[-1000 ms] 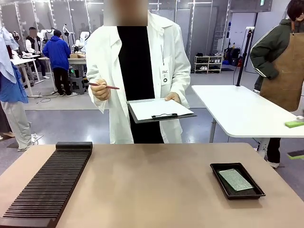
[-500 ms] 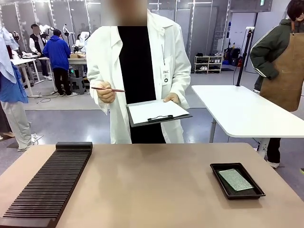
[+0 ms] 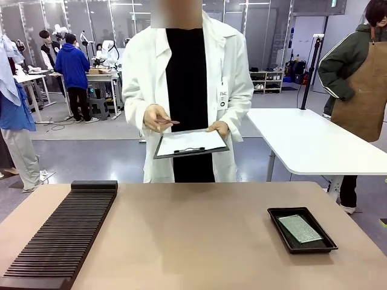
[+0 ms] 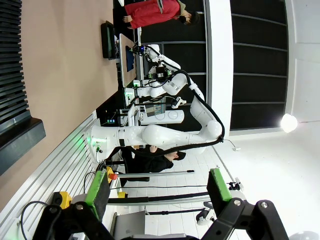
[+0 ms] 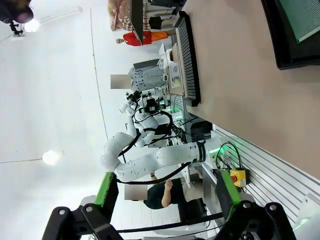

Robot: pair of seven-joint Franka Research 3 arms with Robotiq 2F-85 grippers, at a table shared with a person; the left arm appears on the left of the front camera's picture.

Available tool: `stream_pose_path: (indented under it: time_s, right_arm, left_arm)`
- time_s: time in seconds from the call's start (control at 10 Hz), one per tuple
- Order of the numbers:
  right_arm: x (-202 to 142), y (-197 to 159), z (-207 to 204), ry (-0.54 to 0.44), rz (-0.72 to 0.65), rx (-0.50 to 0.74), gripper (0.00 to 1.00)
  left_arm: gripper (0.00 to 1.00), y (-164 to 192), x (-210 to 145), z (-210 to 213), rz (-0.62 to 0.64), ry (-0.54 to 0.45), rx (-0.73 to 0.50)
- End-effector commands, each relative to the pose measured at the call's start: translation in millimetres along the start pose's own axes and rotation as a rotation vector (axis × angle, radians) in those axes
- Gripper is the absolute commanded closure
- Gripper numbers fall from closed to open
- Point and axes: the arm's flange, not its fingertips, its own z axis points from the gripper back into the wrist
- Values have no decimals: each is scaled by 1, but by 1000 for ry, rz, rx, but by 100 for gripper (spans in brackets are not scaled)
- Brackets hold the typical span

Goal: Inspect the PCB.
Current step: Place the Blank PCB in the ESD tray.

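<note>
PCB (image 3: 300, 228) lying flat in black tray (image 3: 279, 220), lower right of front frame.
Left gripper (image 4: 155, 192) and right gripper (image 5: 165, 192) both spread wide, grasping nothing, at bottom of wrist frames; clipboard (image 3: 190, 144) held at upper centre.

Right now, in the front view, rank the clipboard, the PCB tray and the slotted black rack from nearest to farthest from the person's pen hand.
1. The clipboard, just beside and below the person's pen hand, held at the far side.
2. The slotted black rack, on the table's left.
3. The black tray holding the PCB, on the table's right.
</note>
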Motion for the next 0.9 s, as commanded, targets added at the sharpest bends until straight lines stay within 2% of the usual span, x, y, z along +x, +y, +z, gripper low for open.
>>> stream_pose_path:
  time_s: [0.0, 0.8]
  right_arm:
    - [-1, 5, 1, -2, -5, -2, 0]
    - [-1, 5, 1, -2, -5, -2, 0]
  left_arm:
    - [0, -2, 1, 0, 14, -2, 7]
    - [0, -2, 1, 0, 14, -2, 7]
